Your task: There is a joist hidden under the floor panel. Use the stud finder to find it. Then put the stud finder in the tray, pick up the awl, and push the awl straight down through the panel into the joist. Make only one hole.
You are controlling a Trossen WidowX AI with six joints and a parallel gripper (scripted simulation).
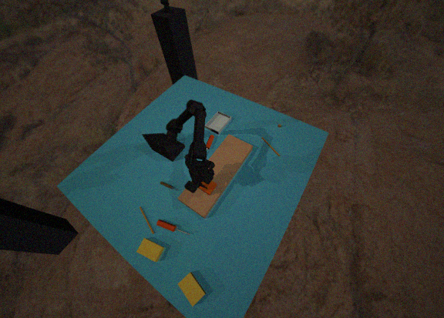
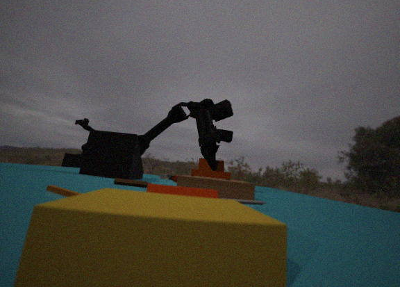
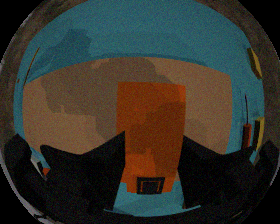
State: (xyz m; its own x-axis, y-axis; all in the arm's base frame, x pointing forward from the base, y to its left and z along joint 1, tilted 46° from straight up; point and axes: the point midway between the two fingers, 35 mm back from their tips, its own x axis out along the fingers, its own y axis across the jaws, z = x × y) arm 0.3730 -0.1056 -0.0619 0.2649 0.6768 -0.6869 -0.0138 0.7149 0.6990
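Observation:
The orange stud finder lies flat on the tan floor panel, near the panel's front end. My gripper is shut on the stud finder, one finger on each side. A small dark display shows at its near end in the wrist view. The pale tray is empty. One red-handled tool with a thin metal shaft lies before the panel. Another red-handled tool lies between tray and panel. I cannot tell which is the awl.
Two yellow blocks stand near the table's front edge. A brown stick lies left of the panel. Thin wooden sticks lie in front and at right. A tiny object lies at the back right.

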